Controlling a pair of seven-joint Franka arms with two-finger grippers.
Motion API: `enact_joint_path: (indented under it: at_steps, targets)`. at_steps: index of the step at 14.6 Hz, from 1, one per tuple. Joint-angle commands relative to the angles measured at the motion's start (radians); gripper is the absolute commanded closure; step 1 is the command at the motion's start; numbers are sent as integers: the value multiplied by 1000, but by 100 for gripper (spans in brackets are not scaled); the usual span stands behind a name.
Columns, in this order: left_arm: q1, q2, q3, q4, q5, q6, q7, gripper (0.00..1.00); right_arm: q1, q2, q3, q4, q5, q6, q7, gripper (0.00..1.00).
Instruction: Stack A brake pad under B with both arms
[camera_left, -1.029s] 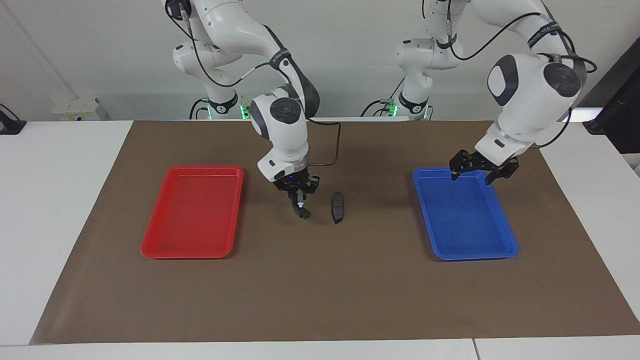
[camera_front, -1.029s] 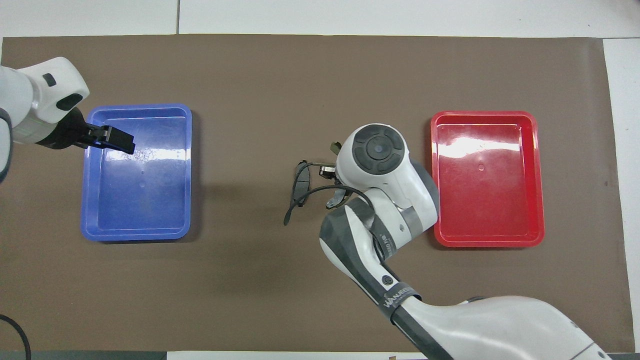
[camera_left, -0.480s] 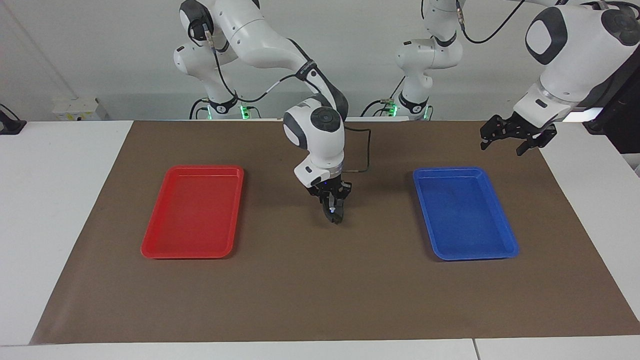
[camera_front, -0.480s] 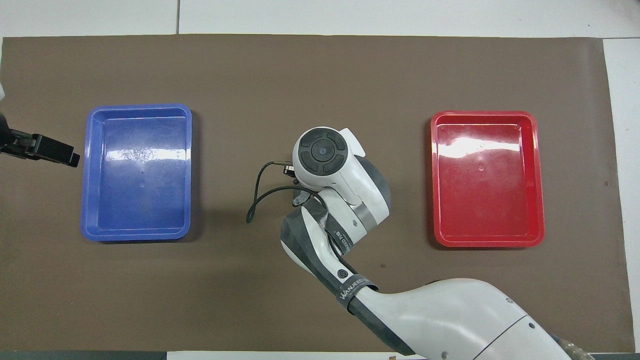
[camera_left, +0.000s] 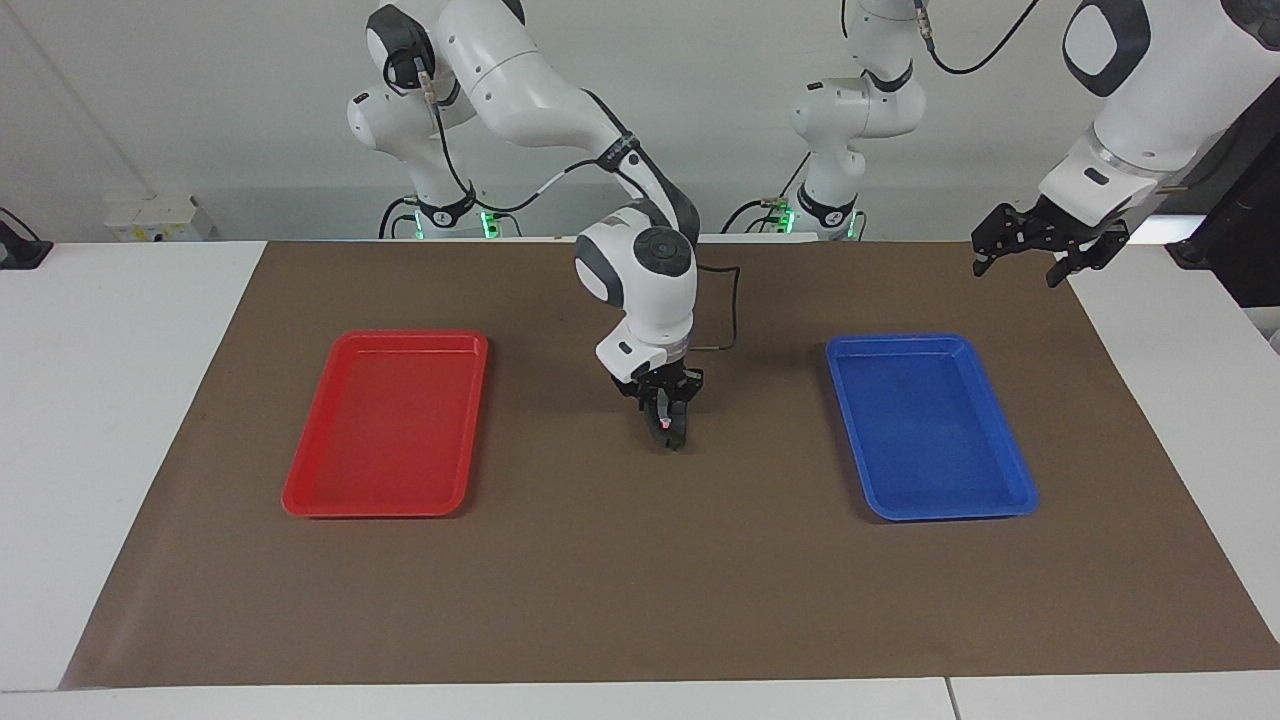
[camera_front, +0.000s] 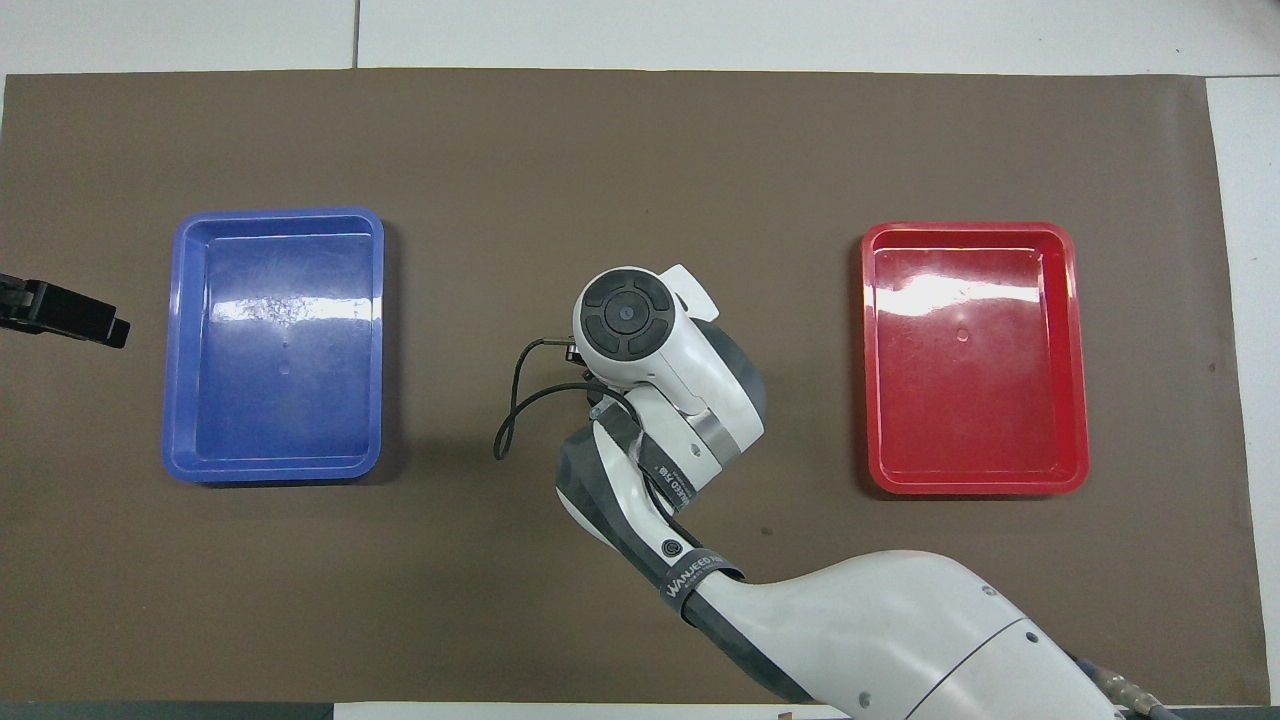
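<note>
The brown table mat (camera_left: 640, 580) is carrying a red plastic tray (camera_left: 385, 500) and a blue plastic tray (camera_left: 1000, 500), either side of the right gripper (camera_left: 672, 438), which is clamping shut low over the mat's middle on a small dark pad (camera_left: 676, 440), though which brake piece I cannot tell. The left gripper (camera_left: 1030, 258) is hanging with jaws spread beside the blue tray.

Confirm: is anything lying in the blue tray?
No, the blue tray shows only its bare floor in the overhead view.

Both Franka arms (camera_left: 520, 80) had glossy white shells with dark grey joint caps and black two-finger grippers. A black cable (camera_front: 515, 410) looped off the right arm's wrist, whose round cap carried four grey segments between 12, 3, 6 and 9 o'clock. Green lights (camera_left: 487, 222) glowed at the bases.
</note>
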Motion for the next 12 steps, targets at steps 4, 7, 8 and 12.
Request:
enact_joint_path:
  at_steps: [4, 7, 8, 12]
  targets:
    - [2, -32, -3, -42, 18, -3, -2, 0, 3, 7, -1, 17, -9, 3, -34, 100]
    - [-1, -32, -1, -44, 18, 6, -91, 0, 8, 10, -1, 14, -3, 29, -34, 100]
    - [-4, -32, -1, -44, 18, 7, -126, 0, 11, 13, -1, 12, -3, 32, -35, 100]
    - [4, -30, -1, -44, 18, 30, -126, 0, 11, 13, -1, 11, -1, 41, -35, 100]
